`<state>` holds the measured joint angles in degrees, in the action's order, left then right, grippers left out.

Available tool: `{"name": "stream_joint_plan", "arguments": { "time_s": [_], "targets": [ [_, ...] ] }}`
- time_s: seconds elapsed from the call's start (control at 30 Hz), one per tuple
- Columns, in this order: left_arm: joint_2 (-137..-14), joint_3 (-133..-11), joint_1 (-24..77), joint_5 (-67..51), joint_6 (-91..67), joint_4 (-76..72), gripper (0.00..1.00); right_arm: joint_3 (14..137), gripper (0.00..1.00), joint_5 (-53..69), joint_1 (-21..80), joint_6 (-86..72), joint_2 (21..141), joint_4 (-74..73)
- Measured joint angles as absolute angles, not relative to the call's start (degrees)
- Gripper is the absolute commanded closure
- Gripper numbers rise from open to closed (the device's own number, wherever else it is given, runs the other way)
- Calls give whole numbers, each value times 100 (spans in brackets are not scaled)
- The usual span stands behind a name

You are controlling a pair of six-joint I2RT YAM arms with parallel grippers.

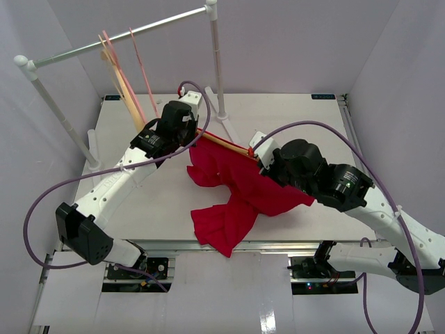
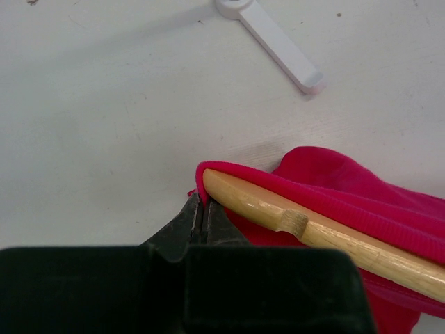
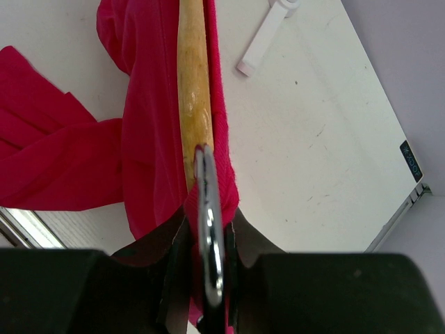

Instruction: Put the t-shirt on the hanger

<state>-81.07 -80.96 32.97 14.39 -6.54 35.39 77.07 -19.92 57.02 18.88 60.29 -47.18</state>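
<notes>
The red t-shirt [image 1: 236, 198] lies bunched mid-table, one part trailing to the front edge. The wooden hanger [image 1: 226, 145] runs through its upper edge between my two grippers. My left gripper [image 2: 201, 202] is shut, pinching the t-shirt's ribbed hem [image 2: 361, 188] right at the tip of the hanger arm [image 2: 278, 209]. In the top view that gripper [image 1: 197, 134] sits at the hanger's left end. My right gripper [image 3: 208, 229] is shut on the hanger's silver hook [image 3: 208, 209], with red cloth [image 3: 62, 160] bunched round the wooden arm [image 3: 193, 83]. From above, the right gripper [image 1: 259, 158] is at the hanger's middle.
A white clothes rack [image 1: 217, 62] stands at the back, its rail carrying thin pink hangers and a pale wooden one [image 1: 122, 76] near the left. One of its white feet [image 2: 278, 42] lies on the table just beyond the shirt. The table's right edge [image 3: 410, 188] is close.
</notes>
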Motion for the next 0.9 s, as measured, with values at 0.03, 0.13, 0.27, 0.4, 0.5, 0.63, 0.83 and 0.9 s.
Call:
{"name": "stream_joint_plan", "arguments": {
  "time_s": [0.03,0.13,0.27,0.4,0.5,0.63,0.83,0.9],
  "targets": [
    [-8181,-8225,3288,1439,-742,3615,100,7629,92,-1990,5703,1853,5963,-4681],
    [-8311,-8561,3206,1420,-967,3811,100,7476,92,-1991,5703,1780,5804,-4573],
    [-8358,-8965,3040,1280,-1230,4072,100,7413,92,-1979,5704,1667,5690,-4425],
    [-8364,-9126,2824,1035,-1420,4180,100,7277,92,-1975,5704,1593,5584,-4284],
    [-8373,-9129,2713,821,-1496,4276,100,7220,92,-1972,5704,1546,5539,-4274],
    [-8384,-9131,2535,492,-1559,4320,100,7220,92,-1944,5704,1546,5513,-4284],
    [-8401,-9165,2316,64,-1605,4344,100,7148,92,-1903,5704,1550,5440,-4245],
    [-8403,-9183,2290,-25,-1611,4360,100,7114,92,-1832,5704,1561,5380,-4243]
  ]
}}
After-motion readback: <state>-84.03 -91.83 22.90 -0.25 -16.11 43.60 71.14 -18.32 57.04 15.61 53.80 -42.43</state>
